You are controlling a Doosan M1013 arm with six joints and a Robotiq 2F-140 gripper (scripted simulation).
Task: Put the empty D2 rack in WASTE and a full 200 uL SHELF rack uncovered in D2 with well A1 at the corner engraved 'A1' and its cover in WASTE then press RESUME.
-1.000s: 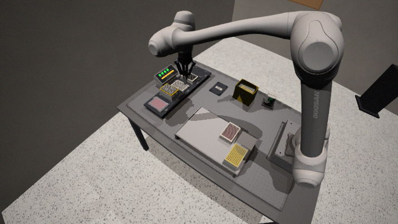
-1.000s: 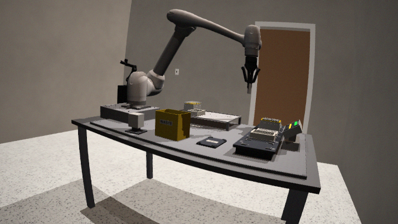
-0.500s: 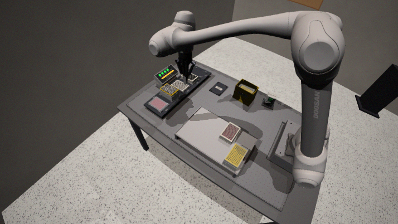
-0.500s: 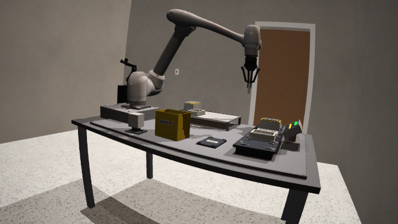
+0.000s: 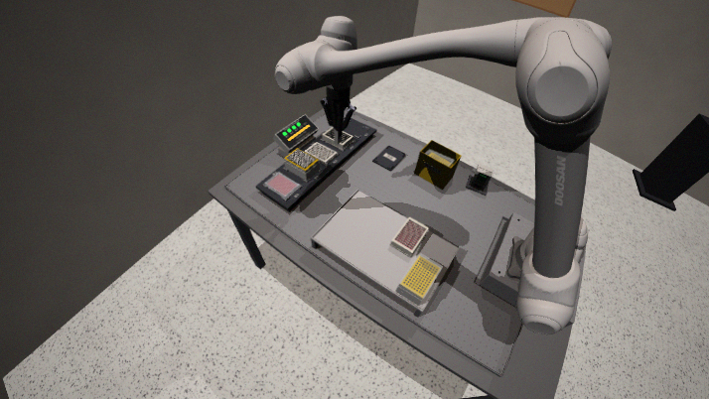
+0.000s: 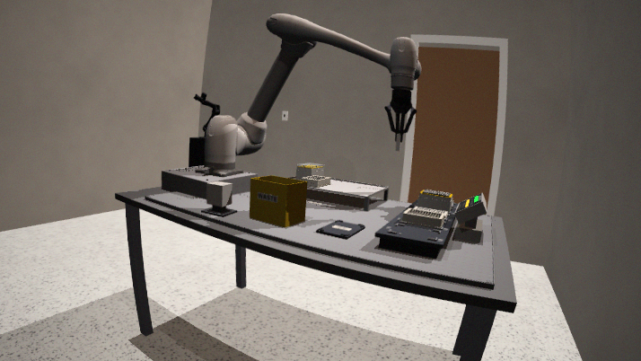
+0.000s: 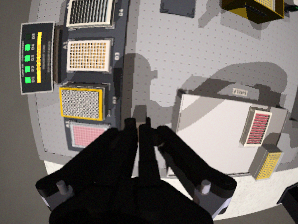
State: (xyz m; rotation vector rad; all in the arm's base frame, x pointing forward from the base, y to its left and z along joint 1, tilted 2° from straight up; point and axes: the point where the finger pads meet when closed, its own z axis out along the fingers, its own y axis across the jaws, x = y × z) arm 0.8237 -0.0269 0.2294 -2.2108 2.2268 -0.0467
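My gripper [image 5: 341,134] is shut and empty. It hangs high above the table between the black deck [image 5: 321,164] and the shelf, as the exterior view [image 6: 399,141] and the wrist view [image 7: 140,143] also show. On the deck a yellow-framed rack [image 5: 301,160] [image 7: 81,103] with a speckled grey top sits in the second slot. A pink plate [image 5: 282,185], a pale plate [image 5: 321,152] and a ribbed reservoir fill other slots. The shelf [image 5: 382,243] holds a red rack [image 5: 410,234] and a yellow rack [image 5: 421,276].
The panel [image 5: 296,132] beside the deck shows green lights and an amber strip. The black regrip nest [image 5: 388,160] lies between the deck and the bin. A small button box [image 5: 479,182] stands right of the bin. The arm's base [image 5: 546,278] is at the table's near right end.
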